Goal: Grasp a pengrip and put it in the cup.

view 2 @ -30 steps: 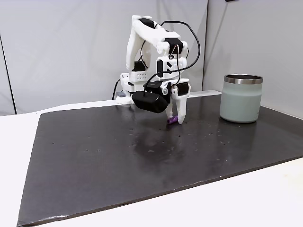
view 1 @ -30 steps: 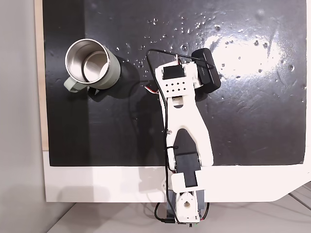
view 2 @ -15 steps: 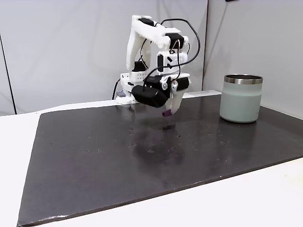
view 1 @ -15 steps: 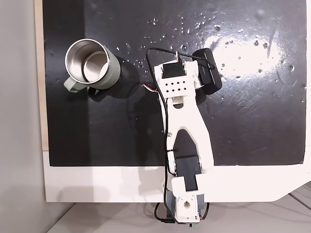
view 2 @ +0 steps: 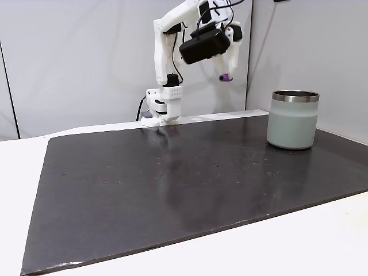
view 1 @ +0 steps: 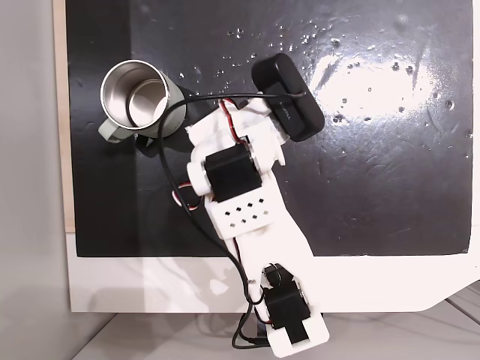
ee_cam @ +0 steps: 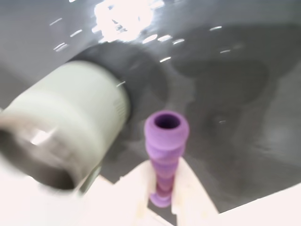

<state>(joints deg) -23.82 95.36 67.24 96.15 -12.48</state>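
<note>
The arm is now raised high above the dark mat (view 2: 172,190), where a second ago its gripper stood down at the mat surface with the pengrip at its fingertips. In a fixed view from the side, the gripper (view 2: 226,75) hangs well above the table with the pengrip (view 2: 225,77) pinched at its tip as a small purple nub, up and to the left of the cup (view 2: 292,119), which stands on the mat where it stood before. In a fixed view from above, the arm has swung to the left in that picture: its white wrist body now points toward the cup (view 1: 142,101) and lies close beside the mug's rim, whereas earlier it reached straight up the picture, well to the right of the mug. The black camera housing (view 1: 287,95) sits farther up and left than before. In the wrist view, the white fingers (ee_cam: 188,188) are pressed against the lower part of the pengrip (ee_cam: 165,150), whose ribbed purple body stands out past them with its open end facing the camera. The cup (ee_cam: 61,127) appears blurred at the left of that view, its pale green wall just beside the pengrip in the picture.
</note>
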